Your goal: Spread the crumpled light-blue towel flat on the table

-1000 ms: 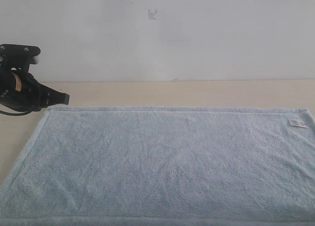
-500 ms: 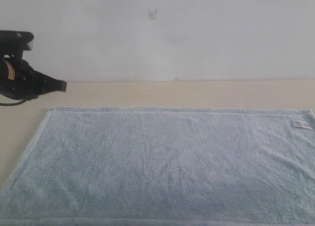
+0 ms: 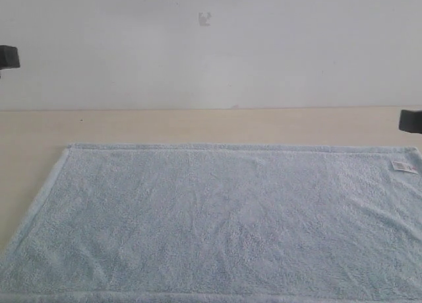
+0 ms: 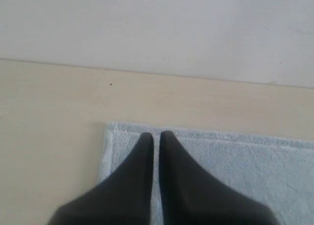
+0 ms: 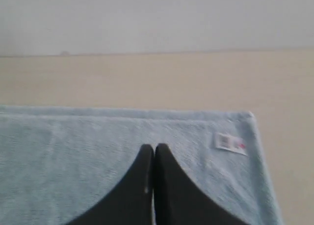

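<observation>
We see the left gripper (image 4: 154,135) gone to nine o'clock, off the flat towel (image 3: 217,217). Only the wrist views show it and the right gripper (image 5: 151,147) pinched together, empty; label (image 5: 230,143) illegible.

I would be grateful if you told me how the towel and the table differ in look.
The towel is pale blue; the table is pale beige. The towel has a fluffy pile, a hemmed border and a small white label; the table is smooth and plain. The table is the larger: it shows bare beyond the towel's far and left edges. Both lie flat and are light in colour.
</observation>
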Tool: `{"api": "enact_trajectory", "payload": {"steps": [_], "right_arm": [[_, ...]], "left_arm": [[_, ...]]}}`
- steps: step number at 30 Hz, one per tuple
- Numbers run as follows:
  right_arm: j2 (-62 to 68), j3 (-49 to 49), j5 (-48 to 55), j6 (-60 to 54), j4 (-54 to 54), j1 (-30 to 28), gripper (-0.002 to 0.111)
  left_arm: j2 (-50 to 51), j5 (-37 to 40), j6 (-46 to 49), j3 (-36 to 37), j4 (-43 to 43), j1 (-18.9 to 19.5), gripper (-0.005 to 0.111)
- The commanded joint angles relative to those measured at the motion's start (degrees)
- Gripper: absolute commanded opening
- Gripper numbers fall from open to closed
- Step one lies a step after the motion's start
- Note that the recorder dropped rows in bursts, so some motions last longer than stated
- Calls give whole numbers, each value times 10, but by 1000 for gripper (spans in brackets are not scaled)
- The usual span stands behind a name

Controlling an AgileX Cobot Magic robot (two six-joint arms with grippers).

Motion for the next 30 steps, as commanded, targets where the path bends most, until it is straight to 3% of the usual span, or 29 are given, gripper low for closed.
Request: {"api": "enact_trajectory", "payload": {"steps": [1, 8, 15, 24, 30], "right_arm": [[-61, 3, 2, -1, 12, 97, 0], [-162, 3, 36, 4, 31, 194, 0], [-272, 3, 120, 6, 53, 233, 0], [-387, 3, 205, 8, 84, 243, 0], [-419, 3, 321, 15, 93, 243, 0]], "left_arm": [[-117, 26, 7, 68, -38, -3, 4], [-302, 58, 16, 121, -109, -3, 4], [-413, 133, 17, 145, -129, -3, 4], [-474, 172, 17, 156, -133, -3, 4], [-476, 170, 17, 156, -133, -3, 4]]}}
